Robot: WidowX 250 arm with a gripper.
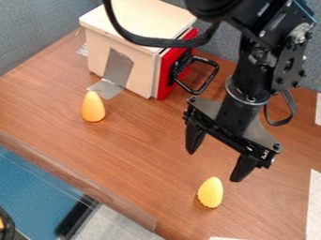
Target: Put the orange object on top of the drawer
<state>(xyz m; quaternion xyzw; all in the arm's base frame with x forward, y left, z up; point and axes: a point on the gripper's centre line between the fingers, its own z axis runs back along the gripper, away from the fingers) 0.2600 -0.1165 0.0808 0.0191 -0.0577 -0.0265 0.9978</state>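
**While the gripper (214, 166) hangs open, the orange object (93, 107) sits on the table (141, 157) near the drawer (141, 16)**

As the arm (241, 91) hangs over the work surface, its two black fingers (195, 137) stand well apart with nothing between them, a spread that would suit a grasp from above. They are close to the yellow object (210, 192), which is not the one named in the task. The orange object is at the left of the camera view, just beside the silver tape (117, 66), its narrower end pointing up. The tape runs down the near side and onto the table, probably to keep the unit from sliding when its black handle (210, 80) is pulled. The red front (165, 70) is seen at a slant, and whether it is fully closed is hard to say. The pale, flat top (the goal here) looks broad enough for the small piece, though a rounded shape could roll if let go carelessly.

By count, there are one gripper, one orange object, one yellow object, one drawer unit and one handle. The task looks to be at its start, and the next move likely calls for carrying the open gripper across to the orange object.
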